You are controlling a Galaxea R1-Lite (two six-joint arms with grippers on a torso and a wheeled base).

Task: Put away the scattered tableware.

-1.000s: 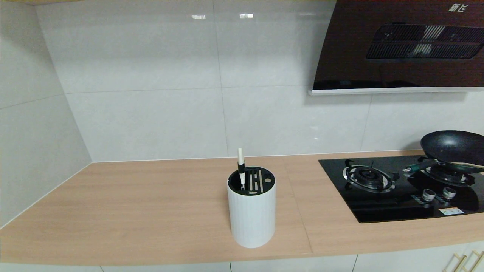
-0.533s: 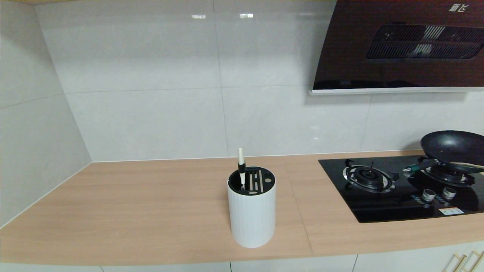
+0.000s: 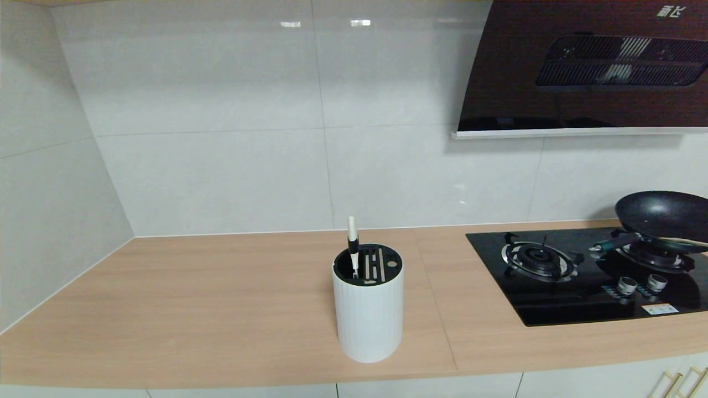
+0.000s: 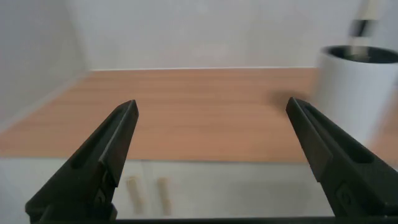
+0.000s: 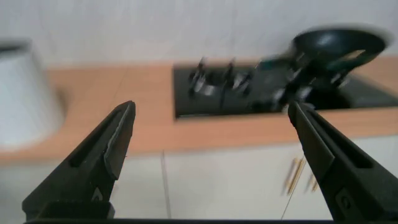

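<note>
Utensil [image 3: 352, 243], with a white-and-black handle, stands upright in a slot of the black insert at the top of the white ribbed holder [image 3: 368, 315]. The holder sits on the wooden counter [image 3: 193, 304], ahead of both grippers and between them: forward and to the right of the left gripper [image 4: 211, 104], forward and to the left of the right gripper [image 5: 211, 106]. Both grippers hang with their fingers spread wide and nothing between them, low in front of the counter's edge and well apart from the holder [image 4: 357, 87].

The only piece of tableware that can be made out is that one utensil, and it is already stowed. Judged from that, the tidying looks finished or nearly so. If anything is left to collect, it lies outside what the cameras take in, and the remaining slots in the insert could take it.

Ahead and to the right of the right gripper is a black gas hob [image 3: 553, 301] with a dark pan [image 3: 664, 213] on its far burner, under a dark hood [image 3: 581, 66]. White cabinet fronts [image 5: 230, 180] run below the counter, close before the grippers. Nothing stands between either gripper and the holder. The counter's front edge is the nearest thing to catch on, should an arm rise toward it.
</note>
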